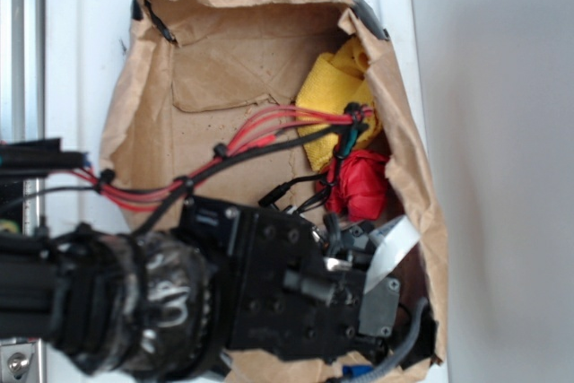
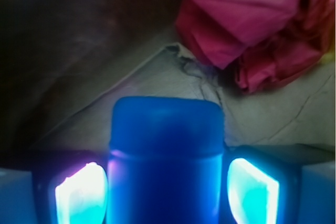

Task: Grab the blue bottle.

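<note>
The blue bottle point(image 2: 165, 129) fills the lower middle of the wrist view as a glossy blue cylinder with a rounded shoulder. It stands between my two glowing pads point(image 2: 81, 195), which press against its sides. My gripper point(image 2: 167, 184) is shut on it. In the exterior view my gripper point(image 1: 369, 347) sits low at the near right corner of the brown paper bag point(image 1: 143, 114). Only a small blue bit of the bottle point(image 1: 357, 372) shows under the gripper there.
A red wad of fabric point(image 1: 359, 184) point(image 2: 252, 24) lies just beyond the bottle, and a yellow cloth point(image 1: 336, 96) lies further back. The bag's crumpled paper walls rise close on the right. Red and black cables point(image 1: 224, 154) cross the bag.
</note>
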Available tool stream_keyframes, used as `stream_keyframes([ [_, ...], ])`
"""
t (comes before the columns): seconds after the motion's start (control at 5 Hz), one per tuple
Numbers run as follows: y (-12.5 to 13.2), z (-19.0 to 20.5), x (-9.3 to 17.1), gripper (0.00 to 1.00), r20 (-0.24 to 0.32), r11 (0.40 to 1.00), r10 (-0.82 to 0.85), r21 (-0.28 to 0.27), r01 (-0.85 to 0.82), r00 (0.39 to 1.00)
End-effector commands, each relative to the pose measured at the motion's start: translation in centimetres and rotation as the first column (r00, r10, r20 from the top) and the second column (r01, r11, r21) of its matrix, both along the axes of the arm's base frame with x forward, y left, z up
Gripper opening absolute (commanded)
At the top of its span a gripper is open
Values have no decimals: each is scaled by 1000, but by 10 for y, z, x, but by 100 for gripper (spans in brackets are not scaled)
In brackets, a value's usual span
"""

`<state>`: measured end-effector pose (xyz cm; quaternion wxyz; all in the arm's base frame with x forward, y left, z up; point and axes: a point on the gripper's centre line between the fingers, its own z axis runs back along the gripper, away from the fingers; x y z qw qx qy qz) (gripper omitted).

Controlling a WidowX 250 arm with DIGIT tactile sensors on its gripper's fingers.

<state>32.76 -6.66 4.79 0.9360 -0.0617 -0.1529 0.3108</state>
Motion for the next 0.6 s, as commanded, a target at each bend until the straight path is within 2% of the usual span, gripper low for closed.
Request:
stream_keyframes([
  [0.0, 8, 19, -7, 0, 58, 998, 24, 57, -28, 998],
  [0.2, 21, 52, -15, 0, 27, 1000, 26, -17, -25, 999],
  [0.4, 47, 91, -19, 0, 10, 994, 65, -85, -64, 998],
])
